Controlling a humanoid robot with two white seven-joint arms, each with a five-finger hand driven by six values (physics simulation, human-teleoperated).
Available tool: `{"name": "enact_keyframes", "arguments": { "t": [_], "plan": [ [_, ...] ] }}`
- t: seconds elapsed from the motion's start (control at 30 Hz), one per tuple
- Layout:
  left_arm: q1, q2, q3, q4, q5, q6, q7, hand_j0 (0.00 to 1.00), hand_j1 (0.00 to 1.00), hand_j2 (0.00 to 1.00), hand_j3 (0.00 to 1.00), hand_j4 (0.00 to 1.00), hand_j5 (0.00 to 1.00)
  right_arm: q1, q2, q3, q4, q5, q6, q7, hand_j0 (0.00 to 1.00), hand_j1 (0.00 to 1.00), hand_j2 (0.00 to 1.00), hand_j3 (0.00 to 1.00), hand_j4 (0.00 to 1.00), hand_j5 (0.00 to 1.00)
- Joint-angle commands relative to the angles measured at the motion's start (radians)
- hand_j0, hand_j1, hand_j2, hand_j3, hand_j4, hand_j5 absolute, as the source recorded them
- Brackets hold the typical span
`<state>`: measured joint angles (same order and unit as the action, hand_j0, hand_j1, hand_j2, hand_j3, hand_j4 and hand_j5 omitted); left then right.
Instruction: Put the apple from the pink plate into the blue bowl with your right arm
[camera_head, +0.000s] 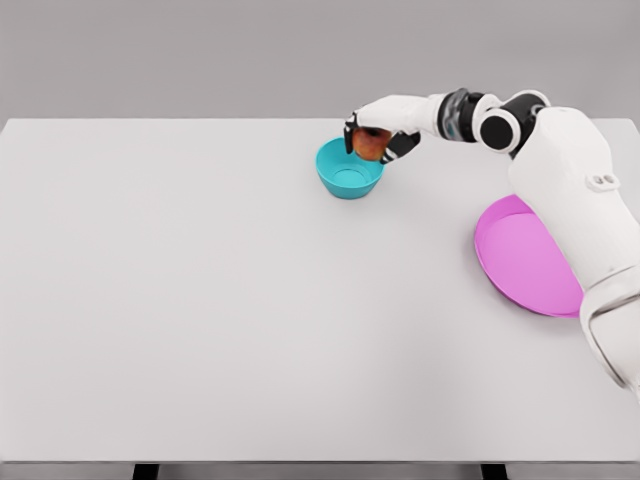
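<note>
1. Apple (369, 145) sits clamped in my right hand (378, 138), held just over the far rim of the blue bowl (348, 170).
2. Pink plate (520, 255) lies well apart on the worktop (200, 300), partly behind my arm.

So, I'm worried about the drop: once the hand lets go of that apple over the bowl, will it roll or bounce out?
Probably not. The apple is round, so apt to roll, but the right hand holds it just above the blue bowl, whose curved walls should catch it. The bowl looks small and light; it might shift or tip slightly.
</note>
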<state>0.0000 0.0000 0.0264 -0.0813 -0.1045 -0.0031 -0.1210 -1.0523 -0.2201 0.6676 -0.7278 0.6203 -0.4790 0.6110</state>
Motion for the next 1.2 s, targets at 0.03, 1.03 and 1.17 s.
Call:
{"name": "enact_keyframes", "arguments": {
  "t": [0.03, 1.03, 1.17],
  "plan": [
    [0.000, 0.000, 0.000, 0.000, 0.000, 0.000, 0.000, 1.00, 1.00, 1.00, 1.00, 1.00, 1.00, -0.006, 0.018, 0.012, 0.018, 0.009, 0.005, 0.000, 0.44, 0.44, 0.44, 0.44, 0.44, 0.44],
    [0.000, 0.000, 0.000, 0.000, 0.000, 0.000, 0.000, 1.00, 1.00, 1.00, 1.00, 1.00, 1.00, -0.035, -0.183, -0.124, -0.234, -0.089, -0.047, 0.000, 1.00, 1.00, 1.00, 1.00, 1.00, 1.00],
    [0.000, 0.000, 0.000, 0.000, 0.000, 0.000, 0.000, 1.00, 1.00, 1.00, 1.00, 1.00, 1.00, 0.074, -0.335, -0.178, -0.242, -0.258, -0.132, 0.000, 1.00, 1.00, 1.00, 1.00, 1.00, 1.00]
  ]
}}
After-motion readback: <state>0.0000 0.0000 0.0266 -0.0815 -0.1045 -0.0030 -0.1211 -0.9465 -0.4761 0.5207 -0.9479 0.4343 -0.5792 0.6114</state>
